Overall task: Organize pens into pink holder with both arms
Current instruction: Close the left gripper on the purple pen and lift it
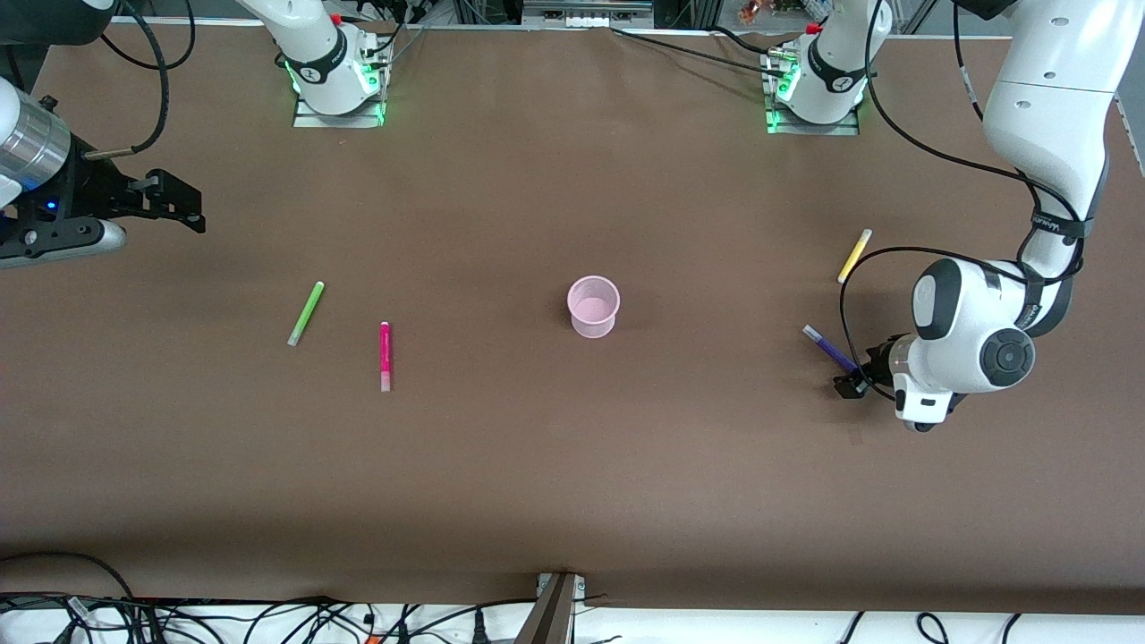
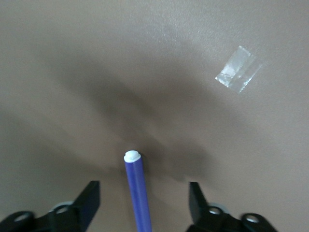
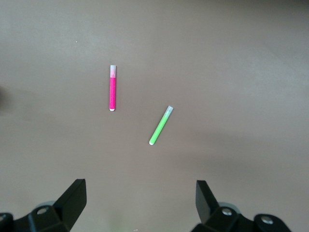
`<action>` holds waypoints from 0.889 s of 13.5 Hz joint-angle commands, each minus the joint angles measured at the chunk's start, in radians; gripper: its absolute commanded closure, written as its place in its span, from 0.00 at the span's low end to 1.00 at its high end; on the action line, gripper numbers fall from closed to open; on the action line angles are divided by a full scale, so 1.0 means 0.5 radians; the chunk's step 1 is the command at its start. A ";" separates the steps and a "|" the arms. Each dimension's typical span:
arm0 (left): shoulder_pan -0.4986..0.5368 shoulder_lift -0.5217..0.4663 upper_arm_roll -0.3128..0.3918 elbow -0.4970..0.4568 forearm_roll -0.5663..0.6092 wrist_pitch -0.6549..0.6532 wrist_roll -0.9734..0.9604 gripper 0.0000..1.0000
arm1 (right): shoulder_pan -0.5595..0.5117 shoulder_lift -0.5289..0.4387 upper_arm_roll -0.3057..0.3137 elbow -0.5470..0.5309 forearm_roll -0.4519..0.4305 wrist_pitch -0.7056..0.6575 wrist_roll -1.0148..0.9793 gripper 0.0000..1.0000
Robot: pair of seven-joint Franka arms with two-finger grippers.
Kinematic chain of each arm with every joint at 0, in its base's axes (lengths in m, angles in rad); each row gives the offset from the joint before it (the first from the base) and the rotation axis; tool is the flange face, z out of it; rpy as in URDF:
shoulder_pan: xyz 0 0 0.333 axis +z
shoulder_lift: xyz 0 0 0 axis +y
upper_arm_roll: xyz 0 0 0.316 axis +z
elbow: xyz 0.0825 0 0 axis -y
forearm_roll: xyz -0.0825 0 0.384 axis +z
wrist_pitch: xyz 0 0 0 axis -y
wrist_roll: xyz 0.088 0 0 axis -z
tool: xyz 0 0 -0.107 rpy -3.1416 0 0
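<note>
Only left wrist view shows tape (image 2: 238,69).

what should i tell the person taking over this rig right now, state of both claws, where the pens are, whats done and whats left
Left claw: open, low at the table, fingers either side of the purple pen, not closed on it.
Right claw: open, up in the air at the right arm's end of the table, green pen and pink pen in its view.
Yellow pen lies on the table at the left arm's end, farther from the front camera than the purple one.
Pink holder: mid-table, upright, empty.
Done: none in the holder. Left: all four pens.
</note>
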 commanded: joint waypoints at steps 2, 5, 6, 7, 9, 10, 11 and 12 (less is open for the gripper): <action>0.002 -0.004 -0.001 -0.102 0.059 0.147 -0.021 0.33 | -0.017 -0.009 0.015 0.015 -0.021 -0.002 -0.025 0.00; 0.006 0.023 -0.001 -0.115 0.108 0.169 -0.021 0.38 | -0.017 -0.009 0.015 0.015 -0.021 -0.005 -0.022 0.00; 0.006 0.026 -0.001 -0.115 0.108 0.194 -0.021 0.52 | -0.017 -0.009 0.015 0.015 -0.021 -0.005 -0.022 0.00; 0.009 0.026 -0.001 -0.115 0.108 0.197 -0.018 0.68 | -0.017 -0.009 0.015 0.015 -0.021 -0.005 -0.025 0.00; 0.009 0.020 -0.001 -0.106 0.108 0.191 -0.018 1.00 | -0.017 -0.009 0.015 0.015 -0.021 -0.005 -0.025 0.00; 0.009 0.011 -0.001 -0.087 0.108 0.182 -0.015 1.00 | -0.017 -0.009 0.018 0.021 -0.018 -0.005 -0.022 0.00; 0.009 -0.001 -0.005 -0.075 0.108 0.178 -0.018 1.00 | -0.017 -0.009 0.018 0.021 -0.018 -0.005 -0.025 0.00; 0.009 -0.019 -0.008 -0.066 0.105 0.178 -0.024 1.00 | -0.017 -0.012 0.018 0.015 -0.018 -0.014 -0.022 0.00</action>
